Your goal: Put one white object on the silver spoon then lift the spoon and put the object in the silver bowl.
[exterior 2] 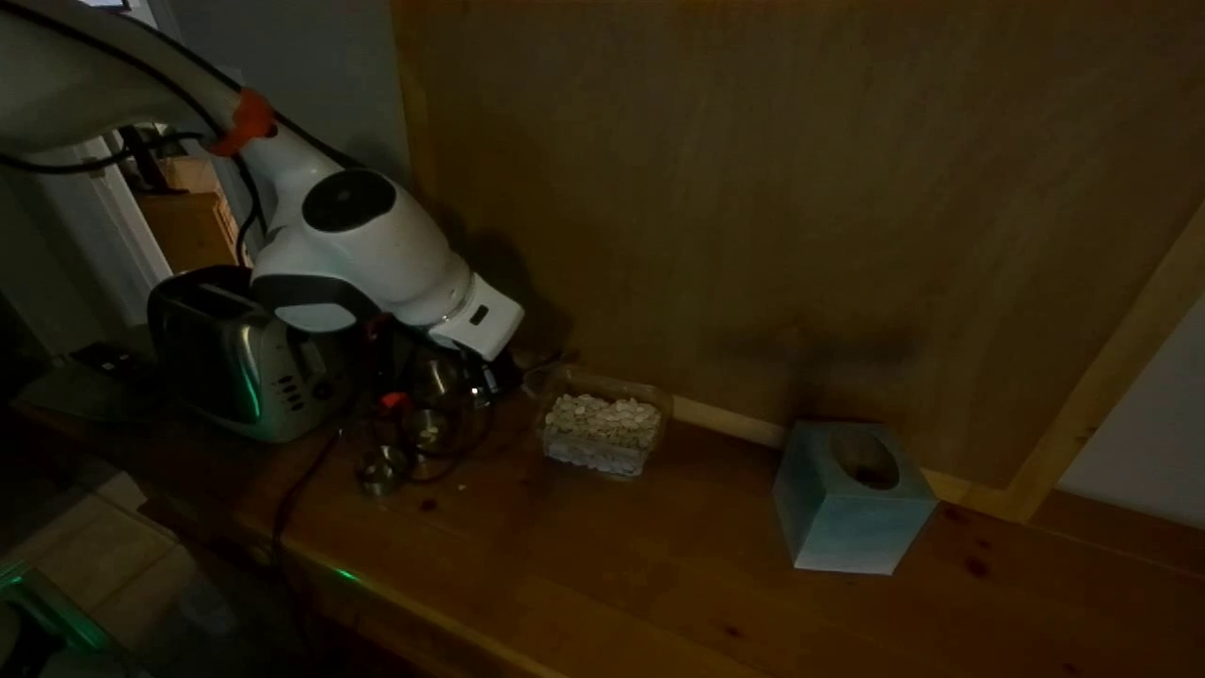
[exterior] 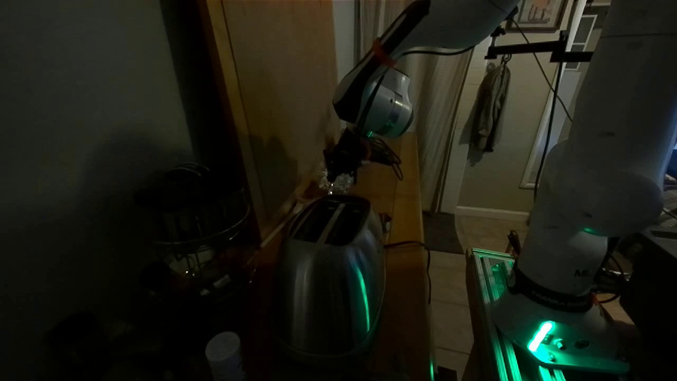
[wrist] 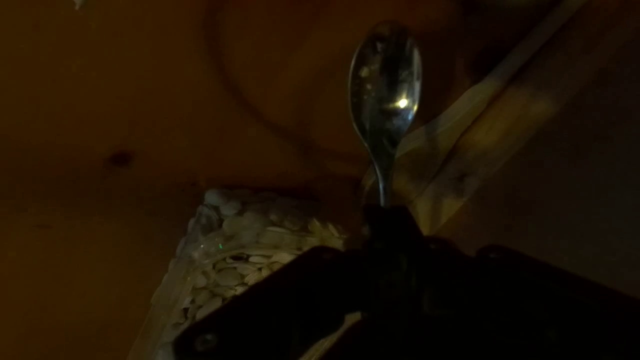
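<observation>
Although the wrist view is dark, the gripper (wrist: 392, 215) reads fine: fingers together, clamped on the handle of the silver spoon (wrist: 385, 85). Spoon pokes out ahead of the gripper, hollow side to the camera. Glints and small specks in it; can't tell if any is a white object. Clear tub (wrist: 265, 236) full of white objects (wrist: 227, 276) sits on the counter (wrist: 100, 240), left of the gripper as seen there, partly hidden by it.

In an exterior view, the arm's wrist (exterior 2: 405, 259) covers most of the gripper. Silver bowls (exterior 2: 379, 476) bunched below it, one with pale bits inside; too dim to say which one the task means. Tub is just beside the gripper, on the side toward the pale blue box (exterior 2: 852, 508), which is well apart. Toaster (exterior 2: 249, 363) on the gripper's opposite side, nearer than the box. A white speck (exterior 2: 461, 487) lies on the counter near the bowls.

In an exterior view, gripper hangs beyond the toaster, pointing down, tub behind it. Glint right under the fingertips, too small to identify.
</observation>
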Motion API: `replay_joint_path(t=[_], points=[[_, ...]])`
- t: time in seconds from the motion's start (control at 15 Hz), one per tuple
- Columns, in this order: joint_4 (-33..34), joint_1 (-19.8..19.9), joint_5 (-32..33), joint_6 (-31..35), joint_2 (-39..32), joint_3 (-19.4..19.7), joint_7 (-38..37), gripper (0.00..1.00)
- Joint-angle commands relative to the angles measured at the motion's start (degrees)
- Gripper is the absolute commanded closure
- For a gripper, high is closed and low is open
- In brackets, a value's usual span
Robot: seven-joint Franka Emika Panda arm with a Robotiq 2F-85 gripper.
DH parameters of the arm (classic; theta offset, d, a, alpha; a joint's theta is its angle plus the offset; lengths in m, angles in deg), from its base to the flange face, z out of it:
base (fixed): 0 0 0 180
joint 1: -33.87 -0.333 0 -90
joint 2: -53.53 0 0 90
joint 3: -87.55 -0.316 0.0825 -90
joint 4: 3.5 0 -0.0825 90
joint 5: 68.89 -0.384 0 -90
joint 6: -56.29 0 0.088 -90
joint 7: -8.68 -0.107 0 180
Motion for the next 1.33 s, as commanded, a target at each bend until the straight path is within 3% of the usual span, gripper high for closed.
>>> replay_joint_path(t=[0.0, 0.33, 0.67, 0.87, 1.27], points=[[0.1, 0.5, 2.0, -0.6, 2.2, 0.2, -3.0, 0.98], [-0.4, 3.7, 15.9, 2.5, 1.8, 1.4, -15.6, 0.98], [0.4, 8.5, 32.7, -3.4, 3.2, 2.3, -30.0, 0.98], [1.8, 11.1, 42.4, -10.7, 4.4, 2.3, -39.1, 0.98], [4.2, 10.8, 46.6, -23.3, 6.2, 3.0, -44.6, 0.98]])
